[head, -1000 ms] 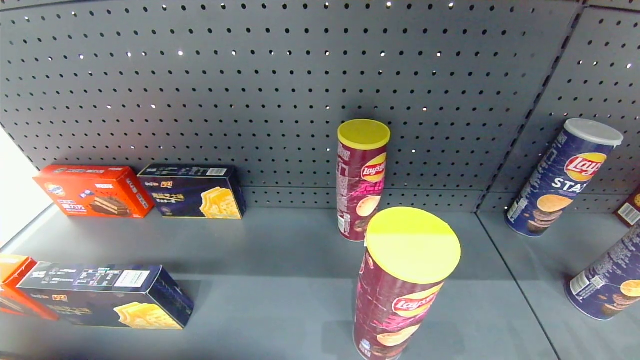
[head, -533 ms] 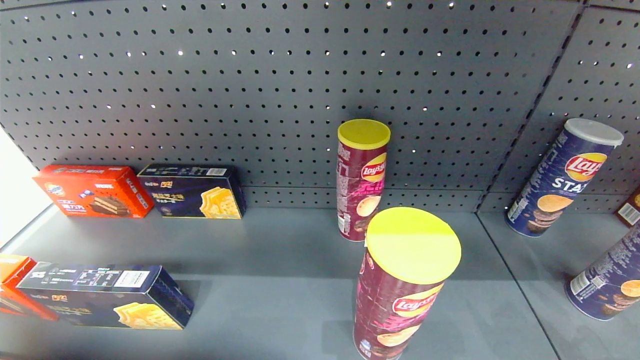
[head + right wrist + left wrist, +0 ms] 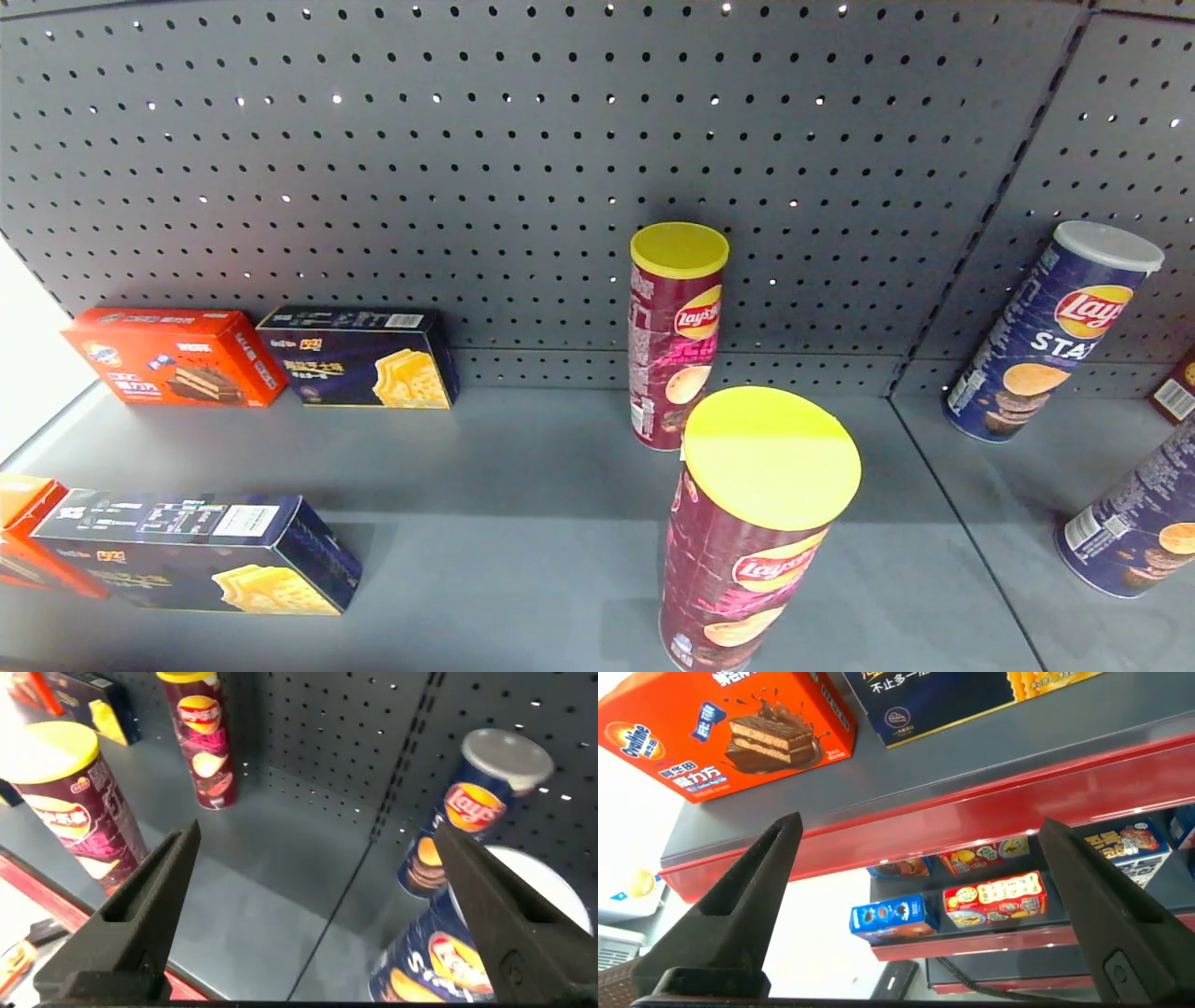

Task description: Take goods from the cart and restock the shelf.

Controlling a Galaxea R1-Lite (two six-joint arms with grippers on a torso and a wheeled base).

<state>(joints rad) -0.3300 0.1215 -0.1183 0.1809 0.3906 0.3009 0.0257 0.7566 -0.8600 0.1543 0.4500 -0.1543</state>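
On the shelf [image 3: 523,467], head view: nothing has shifted since earlier; front maroon can [image 3: 747,569] and rear maroon can [image 3: 674,345] upright, navy box [image 3: 359,359] leftward. Left wrist: left hand [image 3: 920,826] spread, empty, facing orange box [image 3: 738,737]. Right wrist: right hand [image 3: 318,831] spread, empty, blue can [image 3: 472,812] near.

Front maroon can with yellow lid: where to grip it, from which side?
Take the front maroon can around its mid-body, coming in level from the open front of the shelf. It stands upright, a round tube, so the open right hand can probably close across its curved sides. The yellow lid is flat and wide, so a top grasp looks poor.
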